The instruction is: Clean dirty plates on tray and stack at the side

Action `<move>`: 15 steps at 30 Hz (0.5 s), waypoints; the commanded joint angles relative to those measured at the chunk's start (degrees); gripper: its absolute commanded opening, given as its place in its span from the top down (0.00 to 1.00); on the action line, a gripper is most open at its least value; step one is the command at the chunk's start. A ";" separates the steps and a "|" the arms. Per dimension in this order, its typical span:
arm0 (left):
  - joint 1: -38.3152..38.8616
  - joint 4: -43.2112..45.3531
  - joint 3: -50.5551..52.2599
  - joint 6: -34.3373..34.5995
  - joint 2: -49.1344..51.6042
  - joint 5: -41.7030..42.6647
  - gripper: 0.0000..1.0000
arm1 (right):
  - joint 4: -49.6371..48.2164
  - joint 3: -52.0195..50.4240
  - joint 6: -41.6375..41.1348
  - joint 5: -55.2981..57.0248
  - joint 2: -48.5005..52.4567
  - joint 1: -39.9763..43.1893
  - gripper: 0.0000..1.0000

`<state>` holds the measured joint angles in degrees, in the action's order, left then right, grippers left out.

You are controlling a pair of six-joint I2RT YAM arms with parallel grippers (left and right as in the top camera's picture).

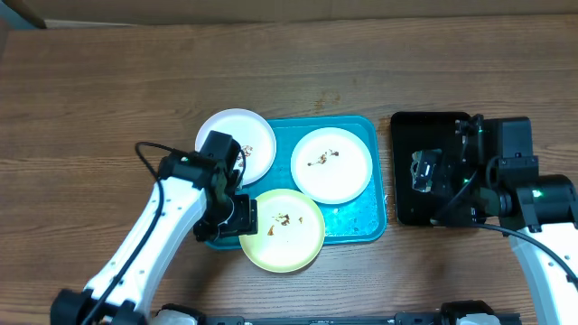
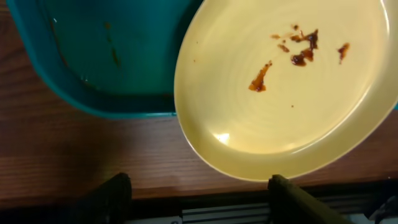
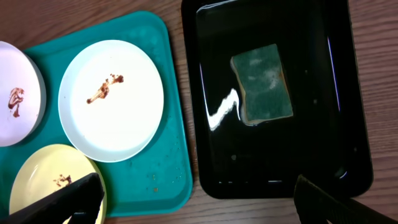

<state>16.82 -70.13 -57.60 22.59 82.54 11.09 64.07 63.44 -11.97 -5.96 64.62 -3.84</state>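
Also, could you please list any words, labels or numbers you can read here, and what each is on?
None. No readable word, label, brand, number or sign shows on the yellow plate, the edge white plate, the central white plate, the blue tray, the black tray or the sponge.

A blue tray [image 1: 366,226] lies mid-surface [image 1: 108,81] on brown wood. The left white plate [image 1: 248,135] overhangs the tray's left end; the right white plate [image 1: 331,163] sits fully inside it. The yellow plate [image 1: 287,231] juts over the near rim. Each plate shows brown smears. The left pincer [image 1: 252,217] is at the yellow plate's left edge. Just beside the blue tray, to its right, is a black tray [image 1: 406,131], with the right pincer [image 1: 424,171] above it.
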 commanded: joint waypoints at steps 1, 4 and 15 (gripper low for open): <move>0.26 1.20 1.44 1.03 2.47 -0.61 0.32 | -0.57 1.55 0.00 0.35 -0.09 -0.26 0.00; 0.26 1.99 1.68 1.01 5.14 -0.61 0.39 | -0.57 1.55 0.00 0.35 -0.09 -0.26 0.00; 0.26 5.99 2.38 1.01 14.45 -0.98 0.53 | -0.50 1.55 0.00 0.33 -0.09 -0.26 0.00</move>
<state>16.82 -64.69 -55.70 22.90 95.42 10.68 63.90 63.44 -11.94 -5.96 64.69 -3.84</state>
